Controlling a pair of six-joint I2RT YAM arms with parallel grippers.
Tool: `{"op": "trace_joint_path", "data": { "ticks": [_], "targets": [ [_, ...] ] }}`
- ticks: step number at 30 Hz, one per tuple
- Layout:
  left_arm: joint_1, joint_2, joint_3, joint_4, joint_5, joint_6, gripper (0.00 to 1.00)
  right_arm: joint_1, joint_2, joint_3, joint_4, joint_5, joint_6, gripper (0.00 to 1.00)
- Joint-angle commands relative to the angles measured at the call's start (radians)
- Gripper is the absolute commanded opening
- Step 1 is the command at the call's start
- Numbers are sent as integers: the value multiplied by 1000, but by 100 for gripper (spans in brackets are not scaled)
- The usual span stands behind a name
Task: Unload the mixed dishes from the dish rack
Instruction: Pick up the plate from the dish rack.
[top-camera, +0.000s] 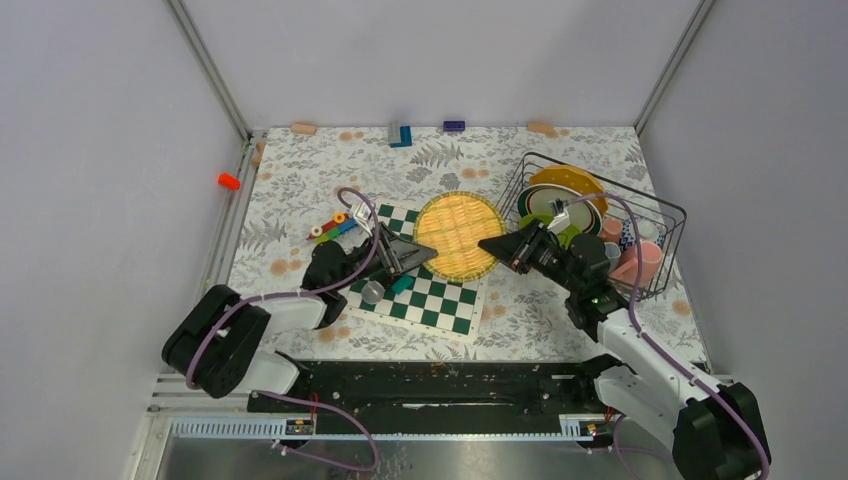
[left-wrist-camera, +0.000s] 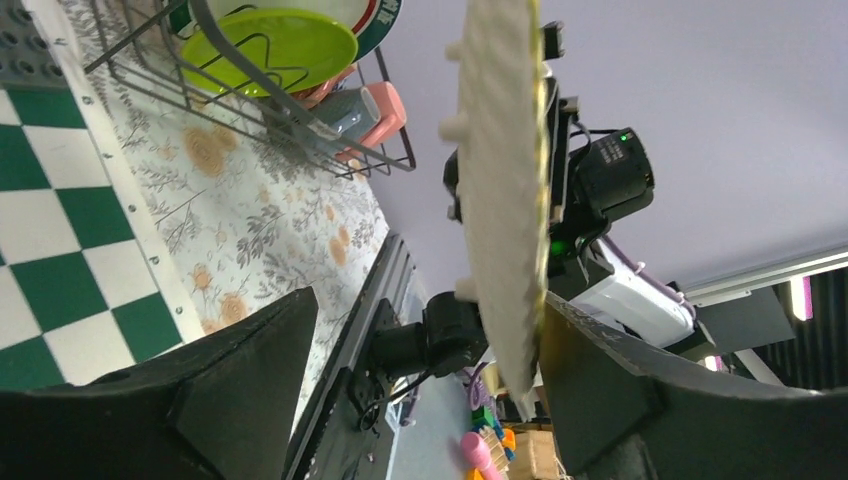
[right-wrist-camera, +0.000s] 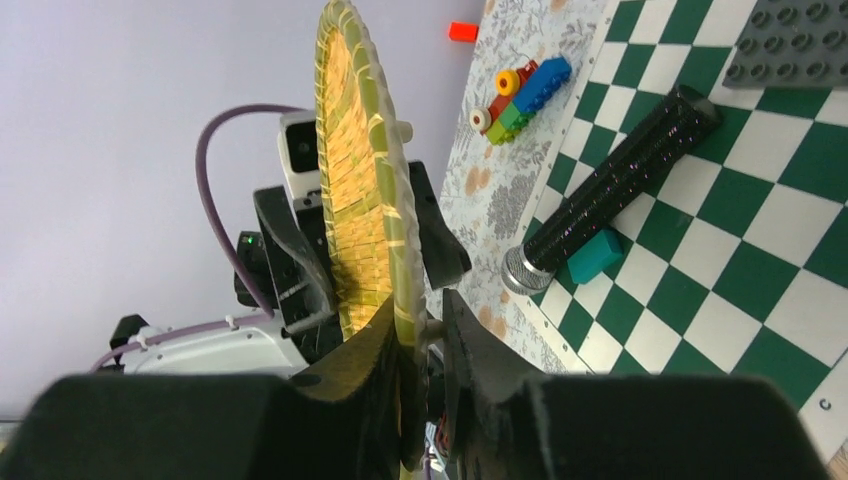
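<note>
A round yellow woven plate hangs flat above the table between both grippers. My right gripper is shut on its right rim; in the right wrist view its fingers pinch the plate. My left gripper is open around the left rim. In the left wrist view the plate's upper face rests against one finger, and the other finger stands far off. The black wire dish rack at the right holds upright plates and pink mugs. It also shows in the left wrist view.
A green-and-white chessboard lies under the plate. On it lie a black stick with a silver head, a teal block and a grey studded plate. Toy blocks sit left of it. Small blocks line the far edge.
</note>
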Motion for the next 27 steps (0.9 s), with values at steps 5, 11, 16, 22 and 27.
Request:
{"op": "trace_joint_path", "data": {
  "ticks": [5,11,16,22,27],
  "targets": [
    [-19,116,86,303,-15,-135,62,59,-32,49,-52,11,-61,0],
    [-19,100,65,276,-59,-115,29,81,-37,49,-78,32,-77,0],
    [-19,57,40,202,-95,-81,0,91,-45,47,-74,33,-102,4],
    [-19,-35,-12,100,-162,-35,0,92,-40,36,11,-12,-121,57],
    [-8,-200,-87,-48,-262,13,0,92,-52,44,7,-45,-175,100]
  ]
}}
